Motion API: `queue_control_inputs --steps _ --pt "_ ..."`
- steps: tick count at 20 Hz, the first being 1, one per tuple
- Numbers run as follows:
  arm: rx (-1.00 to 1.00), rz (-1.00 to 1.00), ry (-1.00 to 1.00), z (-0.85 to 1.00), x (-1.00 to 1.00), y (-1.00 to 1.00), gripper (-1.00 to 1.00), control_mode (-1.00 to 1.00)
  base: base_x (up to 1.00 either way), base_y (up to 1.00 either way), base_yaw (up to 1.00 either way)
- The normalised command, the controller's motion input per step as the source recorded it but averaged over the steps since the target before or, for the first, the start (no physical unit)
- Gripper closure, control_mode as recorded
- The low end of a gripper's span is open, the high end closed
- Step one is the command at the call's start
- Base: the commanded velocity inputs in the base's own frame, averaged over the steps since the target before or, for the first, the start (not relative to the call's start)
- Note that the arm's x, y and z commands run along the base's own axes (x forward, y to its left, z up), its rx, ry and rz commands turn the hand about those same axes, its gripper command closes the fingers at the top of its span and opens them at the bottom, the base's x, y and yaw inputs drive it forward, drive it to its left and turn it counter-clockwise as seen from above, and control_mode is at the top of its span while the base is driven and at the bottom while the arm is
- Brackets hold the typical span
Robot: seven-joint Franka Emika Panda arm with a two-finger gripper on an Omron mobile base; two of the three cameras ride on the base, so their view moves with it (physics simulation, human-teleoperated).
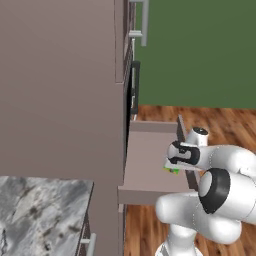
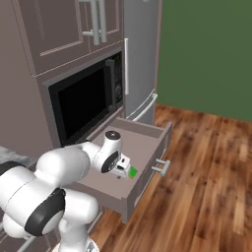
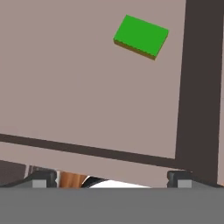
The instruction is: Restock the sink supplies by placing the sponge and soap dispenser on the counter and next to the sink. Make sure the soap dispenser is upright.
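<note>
A green sponge with a yellow-orange underside lies flat on the floor of an open drawer, near the drawer's front right corner. My gripper hangs above the drawer floor, pointing down, a short way from the sponge and not touching it. Its fingertips stand wide apart with nothing between them. In the right base view the sponge peeks out just beside the gripper. A corner of the marbled counter shows at the lower left. The soap dispenser and the sink are out of view.
The drawer juts out from a tall mauve-brown cabinet, with a silver handle on its front. Above it sits a built-in black microwave, and a steel fridge stands beside that. Wooden floor spreads to the right.
</note>
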Motion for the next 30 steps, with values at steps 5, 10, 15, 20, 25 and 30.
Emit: queue_control_inputs --steps 5,10,15,20,25,30 --pt "0.00 0.00 0.00 -0.44 0.02 0.00 -1.00 -1.00 0.00 0.00 0.00" --pt "0.00 0.00 0.00 -0.45 0.03 0.00 -1.00 -1.00 0.00 0.00 0.00" --pt "0.00 0.00 0.00 -0.44 0.01 0.00 -1.00 -1.00 0.00 0.00 0.00" --pt "0.00 0.00 0.00 -0.46 0.00 -0.06 -1.00 -1.00 0.00 0.00 0.00" --pt "-0.01 0.00 -0.04 -0.47 0.00 -0.33 -1.00 -1.00 0.00 0.00 0.00" --pt "-0.01 0.00 -0.09 -0.24 -0.10 -0.50 -1.00 -1.00 0.00 0.00 0.00"
